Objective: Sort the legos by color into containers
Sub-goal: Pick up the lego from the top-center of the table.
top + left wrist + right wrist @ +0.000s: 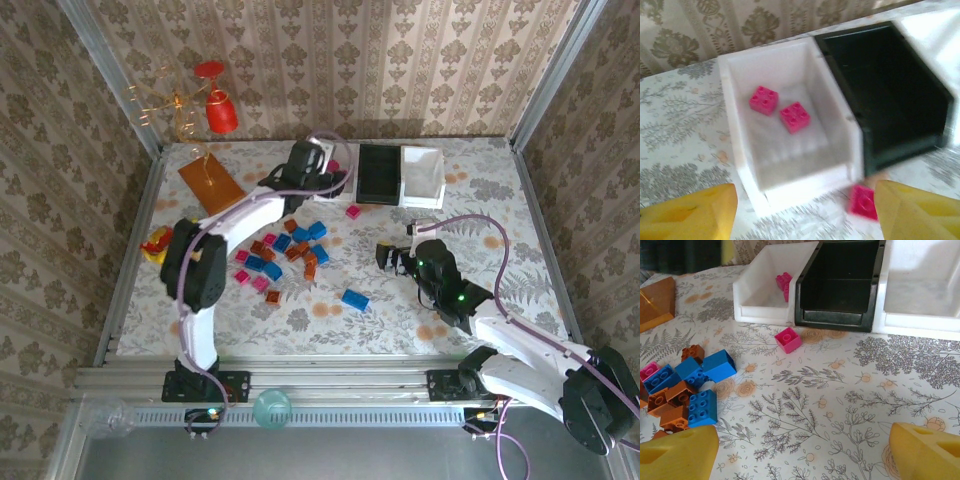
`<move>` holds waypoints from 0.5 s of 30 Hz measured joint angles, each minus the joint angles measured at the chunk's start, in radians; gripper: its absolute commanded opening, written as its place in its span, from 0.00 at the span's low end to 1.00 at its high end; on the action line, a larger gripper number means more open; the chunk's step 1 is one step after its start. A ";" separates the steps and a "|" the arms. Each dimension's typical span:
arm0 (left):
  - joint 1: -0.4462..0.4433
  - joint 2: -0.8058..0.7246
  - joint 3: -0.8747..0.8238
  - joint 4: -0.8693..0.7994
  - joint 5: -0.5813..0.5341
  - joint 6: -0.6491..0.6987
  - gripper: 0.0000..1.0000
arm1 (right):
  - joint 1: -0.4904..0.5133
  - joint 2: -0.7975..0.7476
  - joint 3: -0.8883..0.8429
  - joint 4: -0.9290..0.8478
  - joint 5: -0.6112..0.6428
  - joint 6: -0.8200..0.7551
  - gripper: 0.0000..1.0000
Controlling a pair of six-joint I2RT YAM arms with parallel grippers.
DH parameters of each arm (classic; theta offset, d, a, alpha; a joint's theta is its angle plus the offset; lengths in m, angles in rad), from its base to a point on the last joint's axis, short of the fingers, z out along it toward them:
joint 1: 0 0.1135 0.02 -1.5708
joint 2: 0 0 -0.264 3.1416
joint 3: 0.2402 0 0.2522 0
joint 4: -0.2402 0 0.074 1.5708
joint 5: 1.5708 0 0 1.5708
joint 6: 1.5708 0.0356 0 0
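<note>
— Pink legos (795,117), two of them, lie in the left white tray (730,125), just ahead of the left pincer (805,212)

— And how do its jaws stand?

— Spread wide and holding nothing. One yellow finger (690,217) sits at each lower corner of its wrist view, with the tray's front wall between them

— Is anything closer to it?

— Yes, a loose pink lego (863,202) lies on the table just inside its right finger, in front of the spot where the white tray meets the black tray (900,145). The black tray is ahead and to the right of the pincer, touching the white one. A second white tray (935,30) stands further right

— What about the right pincer (805,450)?

— Its jaws gape as well, gripping nothing, with bare flowered tablecloth (840,405) between the fingers. All three trays stand in a row well ahead of it. The loose pink lego is ahead and slightly left, just short of the trays

— Where are the rest of the legos?

— A heap of blue and brown-orange legos (690,385) lies to its left, with the nearest ones just beyond the left finger. An orange-brown board (655,300) lies further ahead on that side. Seen from above, a lone blue lego (354,299) lies near this pincer, toward the arm bases
</note>
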 measured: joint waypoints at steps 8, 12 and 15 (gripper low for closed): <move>-0.022 -0.039 -0.220 0.097 0.186 0.001 0.75 | -0.005 -0.016 0.000 0.000 0.000 0.000 0.91; -0.040 0.042 -0.202 0.085 0.207 0.005 0.73 | -0.005 -0.014 0.000 0.000 0.003 -0.001 0.91; -0.047 0.109 -0.153 0.070 0.214 0.009 0.69 | -0.005 -0.012 0.000 0.000 0.006 -0.001 0.91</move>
